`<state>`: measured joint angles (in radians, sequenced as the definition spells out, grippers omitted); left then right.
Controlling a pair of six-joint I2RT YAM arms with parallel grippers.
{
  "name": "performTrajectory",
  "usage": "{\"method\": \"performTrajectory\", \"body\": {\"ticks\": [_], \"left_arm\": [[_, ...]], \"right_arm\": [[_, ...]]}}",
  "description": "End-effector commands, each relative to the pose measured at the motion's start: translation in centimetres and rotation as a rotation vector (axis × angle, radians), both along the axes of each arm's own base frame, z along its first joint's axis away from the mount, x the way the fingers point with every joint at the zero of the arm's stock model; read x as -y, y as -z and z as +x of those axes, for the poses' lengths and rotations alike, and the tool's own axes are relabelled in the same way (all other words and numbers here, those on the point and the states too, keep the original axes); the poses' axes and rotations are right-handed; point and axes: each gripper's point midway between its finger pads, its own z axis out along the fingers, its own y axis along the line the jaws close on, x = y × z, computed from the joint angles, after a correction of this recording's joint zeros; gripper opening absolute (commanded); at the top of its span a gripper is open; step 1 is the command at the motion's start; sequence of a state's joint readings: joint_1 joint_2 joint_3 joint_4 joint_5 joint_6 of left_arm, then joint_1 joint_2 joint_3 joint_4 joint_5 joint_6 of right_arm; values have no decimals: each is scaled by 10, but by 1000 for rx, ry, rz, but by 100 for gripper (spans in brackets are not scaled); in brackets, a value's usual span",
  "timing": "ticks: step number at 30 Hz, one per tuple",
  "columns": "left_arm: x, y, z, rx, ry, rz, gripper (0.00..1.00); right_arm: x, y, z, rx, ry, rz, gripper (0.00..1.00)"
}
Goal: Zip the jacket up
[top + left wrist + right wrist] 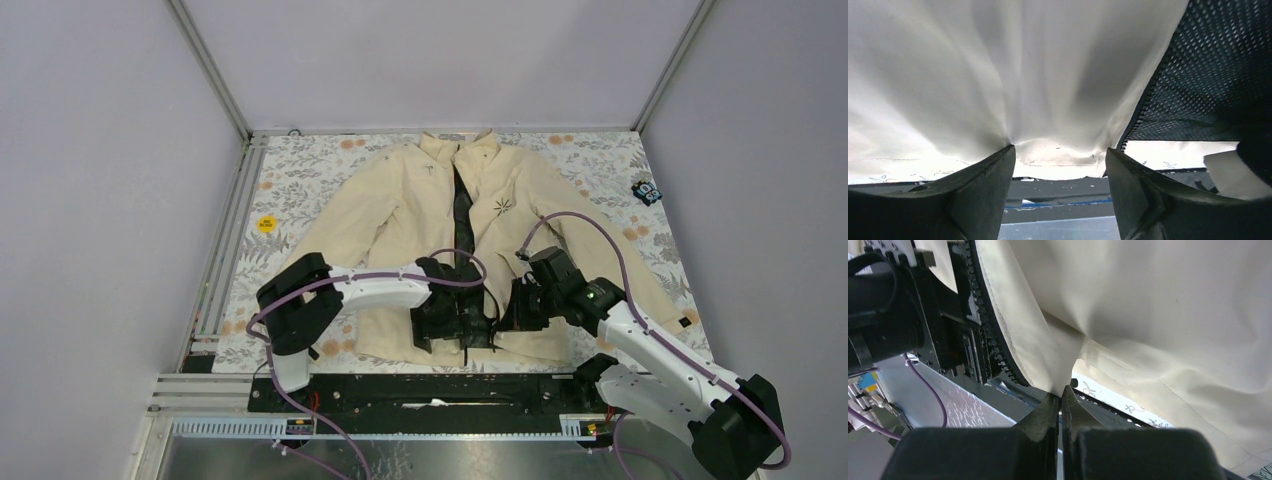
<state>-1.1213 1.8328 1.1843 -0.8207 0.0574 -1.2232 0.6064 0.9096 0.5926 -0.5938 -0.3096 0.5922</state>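
Note:
The cream jacket [400, 200] lies flat on the floral table [300, 170], collar far, hem near. Its front is open and dark lining [462, 215] shows down the middle. My left gripper [440, 318] is open over the hem of the left front panel. In the left wrist view its fingertips [1010, 150] press the cream hem [1058, 160], beside the zipper teeth [1143, 107] and mesh lining [1208, 75]. My right gripper [508, 312] is shut on the right panel's lower edge [1058, 365], next to its zipper teeth [993, 340].
A black rail [430, 392] runs along the table's near edge under the hem. A small dark and blue object [648, 190] sits at the far right. A yellow sticker [265, 224] is on the left. Metal frame posts stand at the far corners.

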Motion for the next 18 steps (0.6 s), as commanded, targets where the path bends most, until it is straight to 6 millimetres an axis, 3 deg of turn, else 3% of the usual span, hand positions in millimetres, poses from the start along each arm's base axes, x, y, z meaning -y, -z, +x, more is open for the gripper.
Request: {"method": "performTrajectory", "body": {"ticks": [1, 11, 18], "left_arm": [[18, -25, 0, -86, -78, -83, 74], [16, -10, 12, -128, -138, 16, 73], [-1, 11, 7, -125, -181, 67, 67]], "right_arm": [[-5, -10, 1, 15, -10, 37, 0], [-5, -15, 1, 39, -13, 57, 0], [-5, -14, 2, 41, -4, 53, 0]]}}
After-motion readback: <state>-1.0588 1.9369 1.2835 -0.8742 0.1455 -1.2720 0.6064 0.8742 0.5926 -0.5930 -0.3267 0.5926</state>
